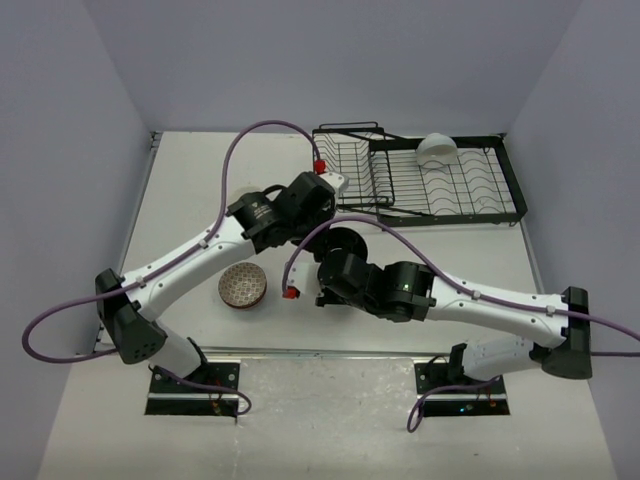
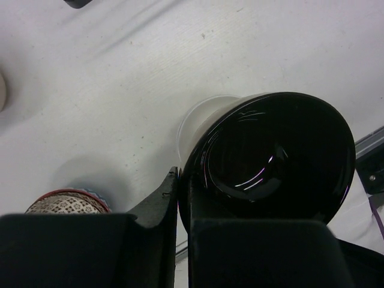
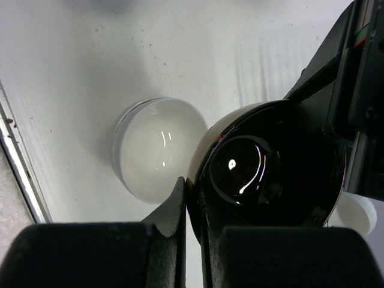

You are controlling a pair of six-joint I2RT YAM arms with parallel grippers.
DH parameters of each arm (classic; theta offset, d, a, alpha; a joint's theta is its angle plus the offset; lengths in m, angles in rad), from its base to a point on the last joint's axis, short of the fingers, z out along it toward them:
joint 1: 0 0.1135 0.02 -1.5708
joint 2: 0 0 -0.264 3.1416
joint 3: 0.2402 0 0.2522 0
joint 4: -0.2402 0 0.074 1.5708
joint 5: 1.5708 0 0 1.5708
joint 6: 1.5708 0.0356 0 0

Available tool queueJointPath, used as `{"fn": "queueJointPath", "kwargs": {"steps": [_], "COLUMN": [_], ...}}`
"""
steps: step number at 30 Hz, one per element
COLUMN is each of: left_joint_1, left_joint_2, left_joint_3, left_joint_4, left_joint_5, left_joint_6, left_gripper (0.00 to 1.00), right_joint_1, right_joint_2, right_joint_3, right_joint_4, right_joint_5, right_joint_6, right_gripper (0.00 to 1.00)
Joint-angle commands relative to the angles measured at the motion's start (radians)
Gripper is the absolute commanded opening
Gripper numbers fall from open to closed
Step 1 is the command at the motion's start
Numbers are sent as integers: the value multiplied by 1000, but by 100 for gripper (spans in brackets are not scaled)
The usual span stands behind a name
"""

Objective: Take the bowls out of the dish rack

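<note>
White table point(image 1: 200, 180), dish rack point(image 1: 470, 190), lilac walls point(image 1: 300, 60)

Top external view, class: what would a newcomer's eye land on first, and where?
At the middle of the white table, the left gripper and right gripper both appear to pinch the rim of a beige round ceramic bowl with a glossy black inside. At the far right, the black wire dish rack holds one white round ceramic bowl, and a reddish-brown patterned bowl sits towards the near left.

L arm point(image 1: 190, 255) stretched fwd-right; R arm point(image 1: 480, 300) reaching left to centre. L claw point(image 2: 179, 198), R claw point(image 3: 187, 192): both clamped on dark bowl point(image 2: 276, 156) rim.
</note>
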State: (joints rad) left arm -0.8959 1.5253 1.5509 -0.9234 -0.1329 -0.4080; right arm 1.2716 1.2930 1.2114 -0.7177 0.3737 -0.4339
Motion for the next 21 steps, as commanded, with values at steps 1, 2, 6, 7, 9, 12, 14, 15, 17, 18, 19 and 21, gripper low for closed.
{"fn": "queueJointPath", "kwargs": {"steps": [1, 2, 6, 7, 9, 12, 14, 15, 17, 18, 19, 21], "left_joint_1": [3, 5, 44, 58, 115, 248, 373, 418, 573, 618, 705, 773], "left_joint_2": [-30, -40, -88, -96, -123, -184, -218, -221, -215, -209, -189, -166], "left_joint_3": [-3, -2, 29, 34, 29, -18, -49, -57, -84, -95, -127, -156], "left_joint_4": [-17, -11, 1, 6, 24, 92, 130, 144, 184, 202, 242, 300], "left_joint_5": [-97, -134, -188, -189, -180, -97, -70, -54, 21, 44, 91, 157], "left_joint_6": [-6, -14, -43, -46, -52, -52, -60, -63, -80, -92, -118, -149], "left_gripper": [0, 0, 0, 0, 0, 0, 0, 0, 0, 0, 0, 0], "right_joint_1": [2, 2, -1, -5, -12, -32, -51, -57, -84, -104, -116, -147], "right_joint_2": [-23, -35, -78, -84, -113, -182, -228, -280, -334, -383, -406, -463], "right_joint_3": [70, 62, 5, 2, -15, -50, -68, -90, -108, -130, -139, -162], "right_joint_4": [152, 165, 254, 258, 277, 303, 339, 365, 392, 418, 429, 442], "right_joint_5": [137, 139, 159, 172, 208, 238, 257, 266, 266, 261, 252, 217], "right_joint_6": [-46, -48, -65, -63, -60, -46, -29, -7, 49, 72, 95, 158], "right_gripper": [8, 47, 99, 99, 99, 99, 99, 99, 99, 99, 99, 99]}}
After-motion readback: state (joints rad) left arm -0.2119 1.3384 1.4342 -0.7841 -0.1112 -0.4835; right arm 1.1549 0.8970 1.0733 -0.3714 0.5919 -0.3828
